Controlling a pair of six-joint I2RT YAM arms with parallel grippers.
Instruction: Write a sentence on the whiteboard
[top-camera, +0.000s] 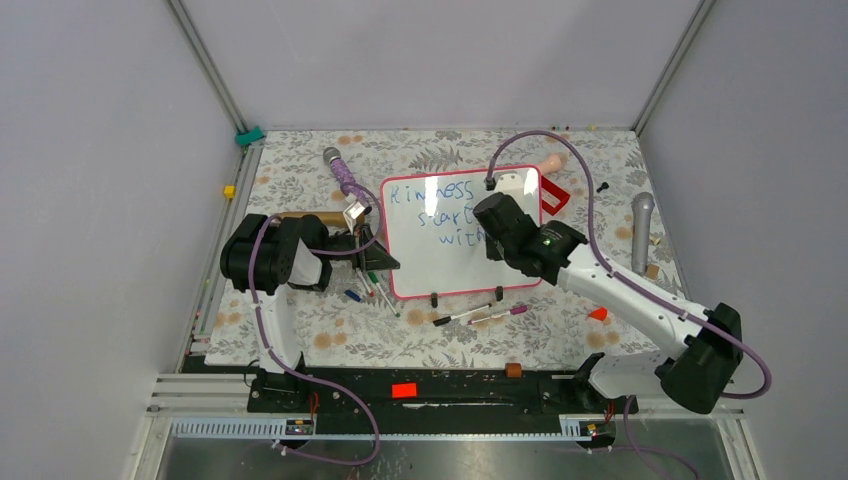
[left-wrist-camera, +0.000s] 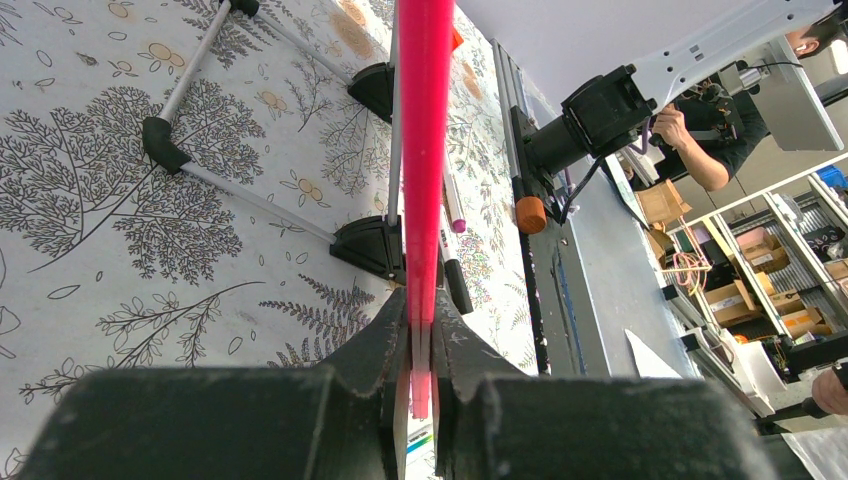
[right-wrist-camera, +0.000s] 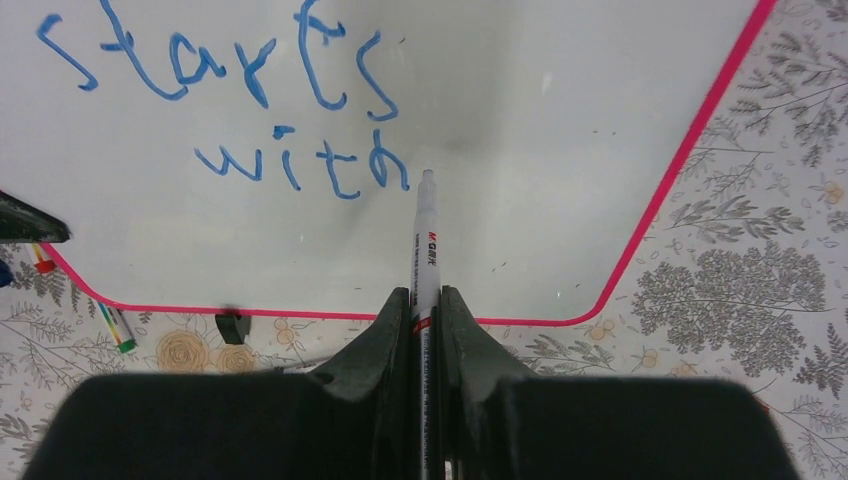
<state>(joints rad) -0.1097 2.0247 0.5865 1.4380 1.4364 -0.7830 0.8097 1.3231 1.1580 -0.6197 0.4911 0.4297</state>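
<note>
A counter (top-camera: 440, 345) covered in a pale cloth printed with leaves and flowers carries everything. In its middle, set a little toward the far side, lies the large glossy white whiteboard with rounded corners and a thin pink-red rim (top-camera: 440, 265). Two small black clip feet (top-camera: 434, 298) sit on its near edge. Blue handwriting on it reads "Kindness", "starts" and "with" on three lines.

The left arm (top-camera: 270, 260) reaches in from the board's left side. Its jaws are clenched on the pink rim, which the left wrist view shows edge-on between the two fingers (left-wrist-camera: 380, 340). The right arm (top-camera: 640, 290) stretches over the board from the right. Its jaws grasp a slim white-barrelled marker pen (right-wrist-camera: 427, 240), whose tip sits at the board just right of the "h" of "with".

A grey microphone (top-camera: 642, 230) lies near the counter's right edge. A purple-handled microphone (top-camera: 343, 175) lies beyond the board's far left corner. Loose marker pens (top-camera: 480, 315) lie just in front of the board's near edge, with more by its near left corner. A small orange piece (top-camera: 598, 313) lies to the right of them.
</note>
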